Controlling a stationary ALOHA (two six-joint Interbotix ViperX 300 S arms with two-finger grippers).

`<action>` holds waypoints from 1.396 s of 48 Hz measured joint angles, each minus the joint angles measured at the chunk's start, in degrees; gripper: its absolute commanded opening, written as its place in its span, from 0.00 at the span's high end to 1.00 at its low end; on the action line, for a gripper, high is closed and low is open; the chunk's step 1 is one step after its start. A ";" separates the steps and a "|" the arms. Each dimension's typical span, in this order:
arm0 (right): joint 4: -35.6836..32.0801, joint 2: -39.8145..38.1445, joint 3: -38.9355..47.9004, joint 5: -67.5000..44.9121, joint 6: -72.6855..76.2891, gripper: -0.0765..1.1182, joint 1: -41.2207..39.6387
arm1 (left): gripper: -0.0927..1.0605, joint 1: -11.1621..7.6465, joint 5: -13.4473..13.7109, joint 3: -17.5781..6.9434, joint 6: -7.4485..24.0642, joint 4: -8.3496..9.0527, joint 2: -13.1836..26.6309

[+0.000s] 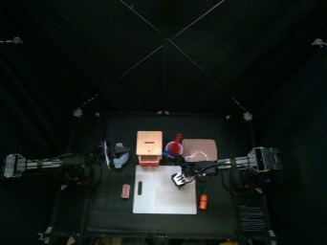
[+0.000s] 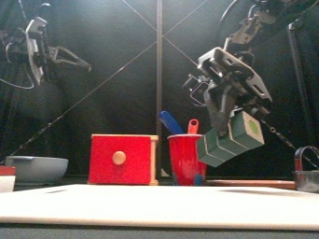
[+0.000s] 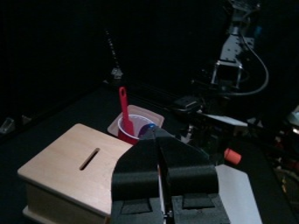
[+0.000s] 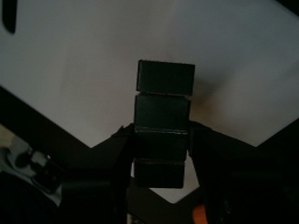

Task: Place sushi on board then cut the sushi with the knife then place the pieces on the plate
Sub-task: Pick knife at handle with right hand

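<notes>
The dark green sushi roll [image 2: 233, 140] hangs tilted in the air, with my right gripper [image 2: 228, 123] shut on it. In the right wrist view the roll [image 4: 162, 109] shows as a row of blocks between the jaws, over the white cutting board [image 4: 105, 70]. From above, that gripper [image 1: 181, 178] is over the board's [image 1: 163, 196] back edge. The red cup [image 2: 185, 159] holds a blue knife [image 2: 171, 121] and a red knife [image 2: 192, 126]. The pink tray [image 1: 204, 148] lies behind the board to the right. My left gripper [image 3: 162, 166] is shut on nothing, raised high at the left [image 2: 73, 60].
A wooden box [image 2: 122, 160] with a red drawer front stands left of the cup. The blue-grey bowl [image 2: 35, 168] sits at the far left. Two small orange-red toys lie beside the board, one on its left [image 1: 125, 191] and one on its right [image 1: 204, 201].
</notes>
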 measured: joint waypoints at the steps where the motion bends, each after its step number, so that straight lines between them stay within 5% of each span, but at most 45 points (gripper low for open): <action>1: -1.58 0.35 -0.44 0.26 2.37 0.45 0.44 | 0.83 0.00 0.09 0.00 0.00 -0.53 0.00; 8: -12.39 2.20 -2.81 0.70 17.84 0.45 3.60 | 0.83 0.09 0.09 0.09 0.44 -1.85 -0.09; 21: -19.42 7.65 -5.89 0.70 24.79 0.22 7.82 | 0.83 0.18 -0.09 0.18 0.35 3.16 0.00; 31: -18.28 11.78 -9.40 1.05 24.52 0.06 7.91 | 0.83 0.18 -0.26 0.53 0.35 4.57 0.00; 56: -14.33 11.43 -10.37 4.92 23.99 0.05 6.94 | 0.83 0.44 -0.35 0.97 0.35 5.10 0.00; 67: -18.02 7.56 -9.67 6.15 16.79 0.05 6.15 | 0.83 0.79 -0.35 0.97 0.26 5.01 -0.09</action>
